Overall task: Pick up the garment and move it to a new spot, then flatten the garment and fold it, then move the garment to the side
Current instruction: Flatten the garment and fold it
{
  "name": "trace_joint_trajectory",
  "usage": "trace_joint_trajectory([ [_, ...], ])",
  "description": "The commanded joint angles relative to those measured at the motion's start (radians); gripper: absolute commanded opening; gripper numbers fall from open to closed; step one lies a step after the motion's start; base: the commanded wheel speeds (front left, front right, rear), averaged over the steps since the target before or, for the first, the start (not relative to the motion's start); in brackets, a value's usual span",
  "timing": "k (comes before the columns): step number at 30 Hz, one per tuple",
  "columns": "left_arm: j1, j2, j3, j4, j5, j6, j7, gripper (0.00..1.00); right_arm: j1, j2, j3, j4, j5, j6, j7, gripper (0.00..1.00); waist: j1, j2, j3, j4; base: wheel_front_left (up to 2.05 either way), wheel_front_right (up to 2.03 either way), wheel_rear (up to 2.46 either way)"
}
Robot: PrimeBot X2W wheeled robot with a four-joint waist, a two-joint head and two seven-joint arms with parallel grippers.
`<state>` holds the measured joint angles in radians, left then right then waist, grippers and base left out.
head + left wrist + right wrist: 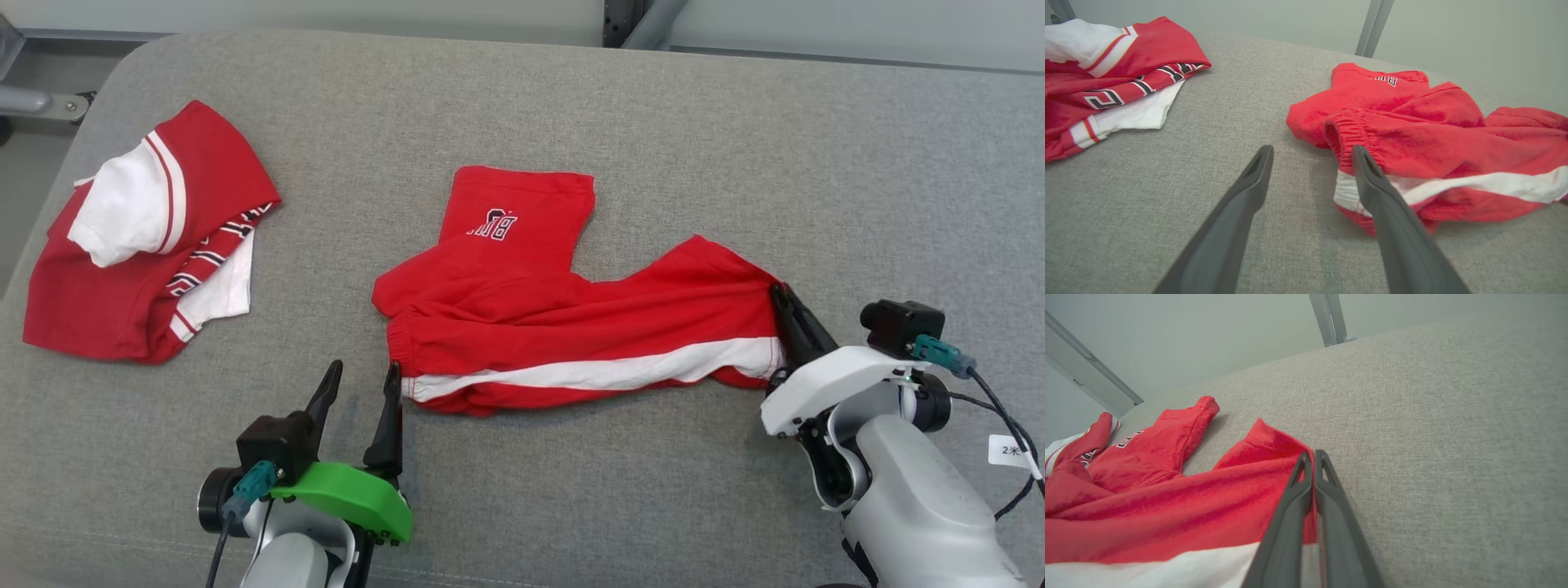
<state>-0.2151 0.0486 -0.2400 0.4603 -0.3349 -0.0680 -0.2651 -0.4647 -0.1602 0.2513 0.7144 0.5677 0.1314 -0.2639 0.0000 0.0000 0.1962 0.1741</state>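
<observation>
- Counter [653, 122]: a flat surface covered in grey woven fabric, carrying both pieces of clothing.
- Garment [531, 327]: red shorts lying crumpled near the middle of the counter, stretched sideways between the two arms. One leg points away from the robot and bears lettering [492, 224]. A white stripe [588, 374] runs along the near edge.
- Garment in the left wrist view [1433, 134]: the gathered elastic waistband faces the camera. In the right wrist view [1147, 514] the red cloth fills the lower left.
- Left end effector [365, 371]: fingers spread wide, holding nothing, low over the counter at the garment's waistband end. In its own wrist view [1312, 151] the finger nearer the garment overlaps the white stripe; whether it touches the cloth cannot be told.
- Right end effector [784, 298]: fingers pressed together on the garment's opposite end. In its own wrist view [1312, 455] red and white cloth shows in the slit between them.
- Second garment [82, 302]: a red and white piece, folded over, lying well apart at the counter's far left [1159, 45].
</observation>
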Motion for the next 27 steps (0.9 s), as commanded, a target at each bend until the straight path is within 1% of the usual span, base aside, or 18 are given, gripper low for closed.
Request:
trace_joint_trajectory([
  [1,0.015,0.004,-0.001,-0.001,0.007,-0.003,0.000,1.00,-0.013,0.000,-0.042,0.005,-0.032,-0.001,0.001,1.00,0.0000,0.0000,-0.010,0.004,0.00,0.00,0.00],
  [3,0.025,0.004,0.003,0.001,0.012,-0.001,0.000,1.00,-0.001,0.010,-0.086,-0.008,-0.072,-0.001,0.001,1.00,0.0000,0.0000,-0.023,0.000,0.00,0.00,0.00],
  [4,0.025,0.004,0.003,0.001,0.012,-0.001,0.000,1.00,-0.001,0.010,-0.086,-0.008,-0.072,-0.001,0.001,1.00,0.0000,0.0000,-0.023,0.000,0.00,0.00,0.00],
  [6,0.035,0.004,0.013,-0.002,0.014,0.005,0.000,1.00,0.029,0.023,-0.123,-0.028,-0.117,-0.001,0.001,1.00,0.0000,0.0000,-0.039,-0.010,0.00,0.00,0.00],
  [10,0.070,0.004,0.043,-0.016,0.029,0.009,0.000,1.00,0.096,0.046,-0.163,-0.103,-0.179,-0.001,0.001,1.00,0.0000,0.0000,-0.074,-0.042,0.00,0.00,0.00],
  [17,0.135,0.004,0.097,-0.043,0.055,0.011,0.000,1.00,0.234,0.069,-0.136,-0.211,-0.234,-0.001,0.001,1.00,0.0000,0.0000,-0.120,-0.111,0.00,0.00,0.00],
  [21,0.175,0.004,0.124,-0.066,0.073,0.012,0.000,1.00,0.303,0.076,-0.116,-0.239,-0.252,-0.001,0.001,1.00,0.0000,0.0000,-0.145,-0.144,0.00,0.00,0.00],
  [27,0.213,0.004,0.139,-0.100,0.100,0.012,0.000,1.00,0.344,0.080,-0.107,-0.251,-0.253,-0.001,0.001,1.00,0.0000,0.0000,-0.172,-0.162,0.00,0.00,0.00],
])
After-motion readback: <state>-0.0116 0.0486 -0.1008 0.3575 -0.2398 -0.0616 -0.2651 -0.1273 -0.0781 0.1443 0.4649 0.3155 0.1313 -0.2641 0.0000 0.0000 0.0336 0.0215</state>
